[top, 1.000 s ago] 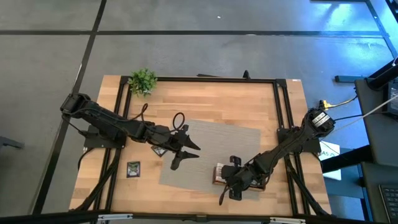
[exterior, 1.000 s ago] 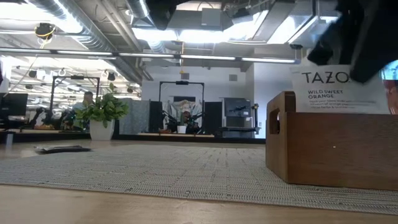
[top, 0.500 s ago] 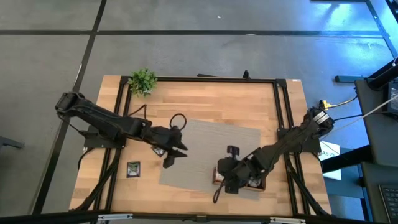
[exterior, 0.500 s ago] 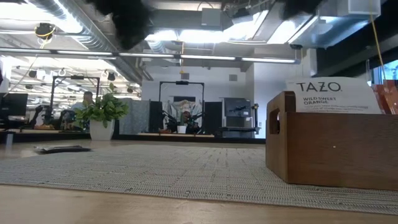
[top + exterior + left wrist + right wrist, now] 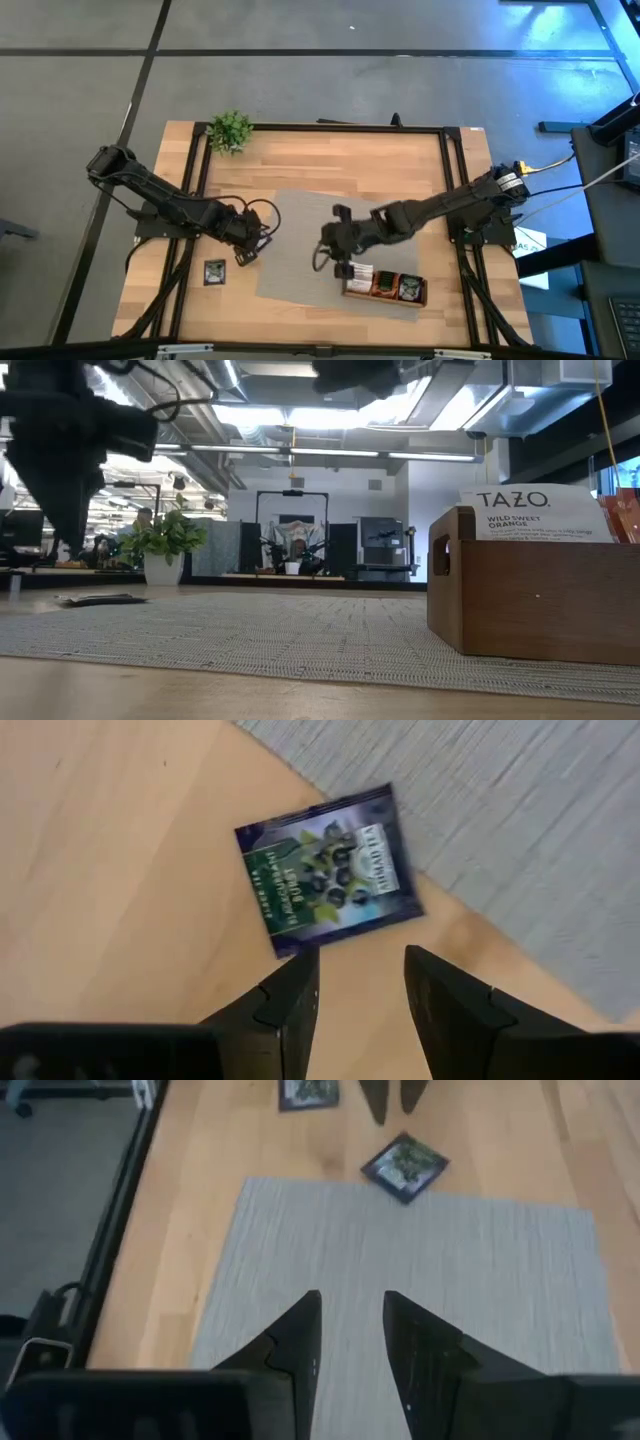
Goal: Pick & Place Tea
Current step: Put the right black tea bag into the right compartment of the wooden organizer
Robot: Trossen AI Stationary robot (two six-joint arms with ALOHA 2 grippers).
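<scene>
**Left pincer above a dark sachet at the mat's edge**

Left pincer [image 5: 355, 982], fingers spread, hangs over a dark purple square tea-bag sachet [image 5: 330, 870] lying flat on the pale wooden tabletop [image 5: 330, 165], just off the edge of the grey woven rectangular mat [image 5: 300, 245]; its fingertips stand near the sachet's edge, apart from it. Right pincer [image 5: 350, 1325], fingers likewise spread and holding nothing, is over the middle of the mat. A second dark square sachet [image 5: 214, 271] lies on bare wood near the tabletop's front left part, well apart from the mat. A long wooden compartment tray [image 5: 385, 288] sits at the mat's front right, with sachets standing in it, a white one lettered "TAZO" [image 5: 535, 513] among them. A small green potted plant [image 5: 229, 130] stands at the far left corner.
</scene>
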